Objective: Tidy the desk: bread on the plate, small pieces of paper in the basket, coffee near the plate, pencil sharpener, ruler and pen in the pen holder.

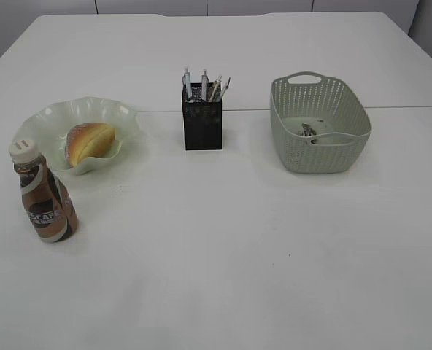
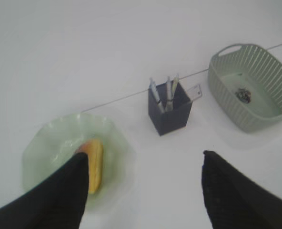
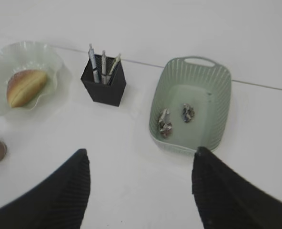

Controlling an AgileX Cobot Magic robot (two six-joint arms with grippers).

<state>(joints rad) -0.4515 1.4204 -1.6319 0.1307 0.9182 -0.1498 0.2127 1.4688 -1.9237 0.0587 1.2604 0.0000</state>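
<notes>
On the plate (image 1: 44, 120) at nine o'clock the bread (image 1: 90, 141) is seen; both the left gripper (image 2: 143, 191) and right gripper (image 3: 141, 191) are spread wide, with nothing held.

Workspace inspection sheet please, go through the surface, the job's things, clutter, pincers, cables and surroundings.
Surface: white table, bare in front.
Job's things: bread lies on the plate; coffee bottle stands upright just in front of the plate; pen holder holds pens and a clear ruler, sharpener not visible; basket holds two paper scraps.
Clutter: nothing seen.
Pincers: left pincer open, empty; right pincer open, empty, both above the table.
Cables: nothing seen.
Surroundings: pale wall panels behind the table.
</notes>
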